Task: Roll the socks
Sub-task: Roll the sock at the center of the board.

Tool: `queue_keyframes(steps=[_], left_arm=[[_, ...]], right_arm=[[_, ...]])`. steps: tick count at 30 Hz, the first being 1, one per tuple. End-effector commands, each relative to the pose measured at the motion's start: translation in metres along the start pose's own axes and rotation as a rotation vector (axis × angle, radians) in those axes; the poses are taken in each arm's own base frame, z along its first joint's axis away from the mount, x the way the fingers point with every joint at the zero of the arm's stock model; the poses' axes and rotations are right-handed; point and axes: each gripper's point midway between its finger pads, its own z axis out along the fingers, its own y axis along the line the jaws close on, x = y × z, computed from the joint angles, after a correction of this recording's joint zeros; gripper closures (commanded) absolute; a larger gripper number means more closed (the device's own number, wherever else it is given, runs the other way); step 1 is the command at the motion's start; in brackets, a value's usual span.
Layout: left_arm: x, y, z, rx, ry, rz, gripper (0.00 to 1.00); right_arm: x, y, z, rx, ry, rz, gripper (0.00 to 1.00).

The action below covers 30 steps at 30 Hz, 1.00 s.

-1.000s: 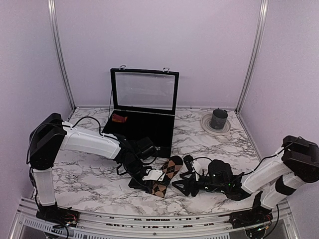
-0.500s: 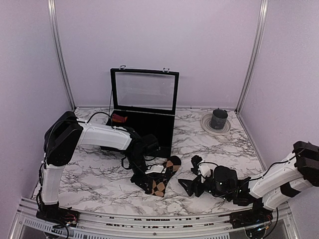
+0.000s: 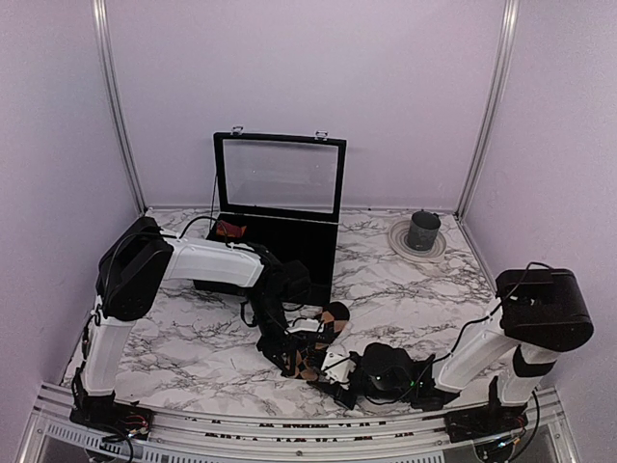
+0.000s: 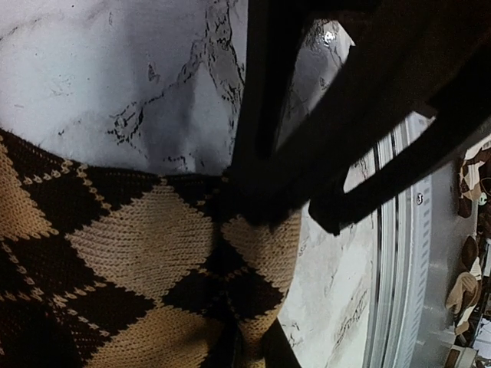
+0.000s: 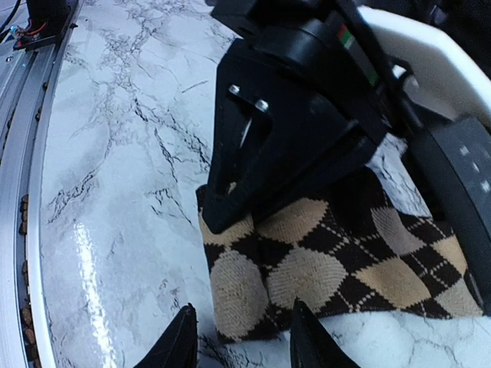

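The argyle sock (image 3: 308,362) lies on the marble table (image 3: 174,333) near its front edge, between my two grippers and in front of the black case (image 3: 308,253). From above it is only a small patterned strip, partly covered by my left gripper (image 3: 292,349). The grip itself shows in the wrist cameras alone.

My left wrist view has my dark fingers closed on the sock's edge, the knit bunched into a fold where they pinch. My right wrist view shows the same clamp from the other side. There the left gripper's black body hides the sock's upper edge, and the tan diamonds spread flat on the marble below it.

My right gripper (image 5: 242,346) sits low over the table, jaws apart and holding nothing. The sock's near corner lies just ahead of the gap.

Only the top view takes in the rest. The case lid stands upright. The red sock (image 3: 228,230) is a small patch inside the case at its back left, too small to read. A dark cup (image 3: 422,230) stands on a plate (image 3: 395,237) at the far right, well apart.

The argyle sock's long axis runs from the front edge toward the case, leaning slightly right. I cannot tell which end is the toe.
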Motion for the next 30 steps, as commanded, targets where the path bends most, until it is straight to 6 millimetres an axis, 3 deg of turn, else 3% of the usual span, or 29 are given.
queue_keyframes(steps=[1, 9, 13, 17, 22, 30], left_arm=[[0.039, 0.008, 0.023, 0.011, 0.146, -0.091, 0.91], [0.039, 0.005, 0.021, 0.013, 0.145, -0.072, 0.86], [0.04, 0.0, 0.019, 0.024, 0.147, -0.046, 0.78], [0.039, 0.0, 0.014, -0.01, 0.138, -0.02, 0.7], [0.028, -0.001, -0.002, -0.11, 0.056, 0.067, 0.55], [0.015, -0.004, -0.031, -0.335, -0.131, 0.256, 0.52]], right_arm=[[-0.02, 0.011, 0.016, -0.044, -0.057, -0.081, 0.67], [-0.012, 0.01, 0.025, -0.066, -0.034, -0.087, 0.84], [-0.004, 0.012, 0.025, -0.09, -0.006, -0.083, 0.85], [0.006, 0.015, 0.025, -0.127, 0.031, -0.053, 0.93], [0.02, 0.013, 0.024, -0.176, 0.073, 0.084, 1.0], [0.01, 0.016, 0.02, -0.287, 0.076, 0.29, 1.0]])
